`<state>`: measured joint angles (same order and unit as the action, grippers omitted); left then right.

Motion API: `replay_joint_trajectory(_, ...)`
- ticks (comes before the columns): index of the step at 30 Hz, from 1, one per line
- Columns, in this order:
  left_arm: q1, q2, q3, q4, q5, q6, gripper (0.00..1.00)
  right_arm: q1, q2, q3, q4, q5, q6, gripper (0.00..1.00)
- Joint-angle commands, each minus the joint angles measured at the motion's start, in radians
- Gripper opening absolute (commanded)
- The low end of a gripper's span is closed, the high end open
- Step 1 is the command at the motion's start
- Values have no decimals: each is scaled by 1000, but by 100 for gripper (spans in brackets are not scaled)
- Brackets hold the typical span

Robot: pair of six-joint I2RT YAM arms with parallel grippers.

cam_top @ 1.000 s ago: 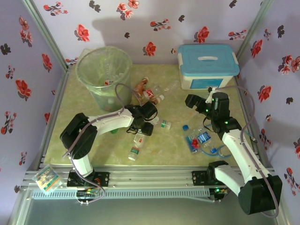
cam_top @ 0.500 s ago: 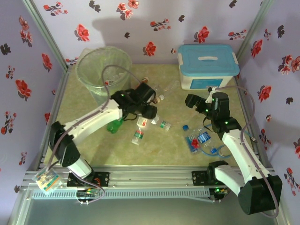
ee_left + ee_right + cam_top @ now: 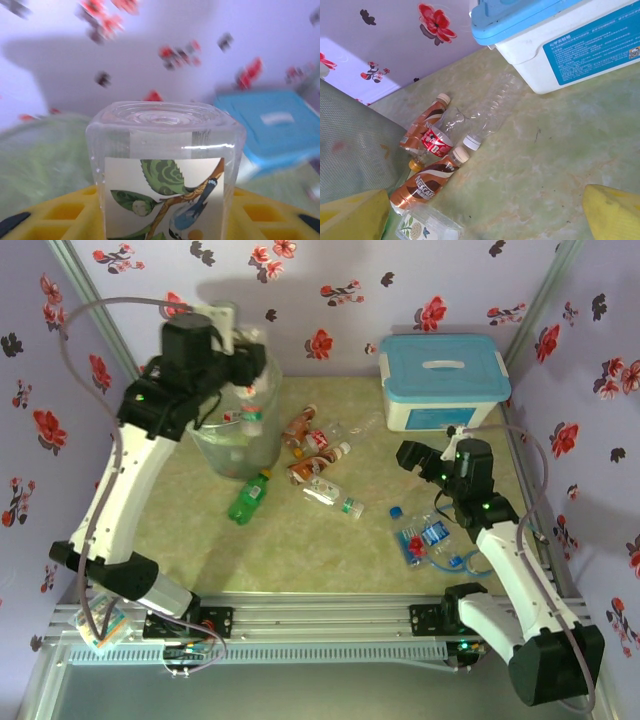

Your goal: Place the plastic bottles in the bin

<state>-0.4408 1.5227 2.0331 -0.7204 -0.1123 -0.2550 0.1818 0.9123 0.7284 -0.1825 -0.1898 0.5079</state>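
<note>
Flowered lilac walls (image 3: 230, 270), green marbled tabletop (image 3: 300, 555)

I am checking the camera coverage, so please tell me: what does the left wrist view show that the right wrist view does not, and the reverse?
Left wrist view: a clear square bottle with a bird-and-leaf label, held by the left gripper between its yellow fingers. Right wrist view: two brown coffee bottles, a red-labelled bottle and an unlabelled clear bottle lying on the table, with the right gripper open. Both: the white box with the blue lid, the flowered wall and the bin.
</note>
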Motion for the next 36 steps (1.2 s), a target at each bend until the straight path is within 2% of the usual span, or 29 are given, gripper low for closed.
replay_joint_trajectory(1,99,28,40,126,-24,-14,46,-7,-31,-16,-15,6,2,99)
replay_joint_trajectory(5,174,115,83,142,-15,-64,42,-8,-52,-16,-39,18,-13,99)
replay_joint_trajectory(11,191,271,149,96,16,-88,41,-10,-65,-19,-47,16,-14,99)
replay_joint_trajectory(16,188,320,68,152,46,-116,38,-12,-83,-18,-70,22,-26,99)
replay_joint_trajectory(23,178,301,-137,212,55,-113,38,-13,-95,-21,-89,30,-42,99)
replay_joint_trajectory(28,163,271,-291,256,90,-119,38,-16,-86,-21,-80,27,-42,99)
replay_joint_trajectory(36,133,266,-434,274,98,-113,42,-16,-75,-14,-76,26,-44,99)
